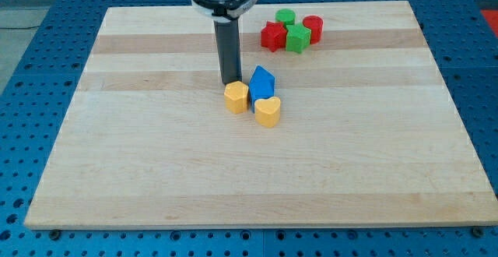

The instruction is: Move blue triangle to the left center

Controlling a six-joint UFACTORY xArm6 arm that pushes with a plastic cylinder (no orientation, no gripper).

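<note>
The blue triangle block point(262, 82) stands near the middle of the wooden board point(156, 156). It touches a blue cube just below it, between it and a yellow heart-shaped block point(268, 111). A yellow hexagon block point(236, 96) lies at its lower left. My tip point(230, 82) is the lower end of the dark rod. It stands just above the yellow hexagon and a little to the left of the blue triangle, with a small gap to the triangle.
A cluster sits at the view's top right: a red star block point(272, 36), a green cylinder point(285, 18), a green star block point(298, 38) and a red cylinder point(313, 28). The board lies on a blue perforated table point(31, 70).
</note>
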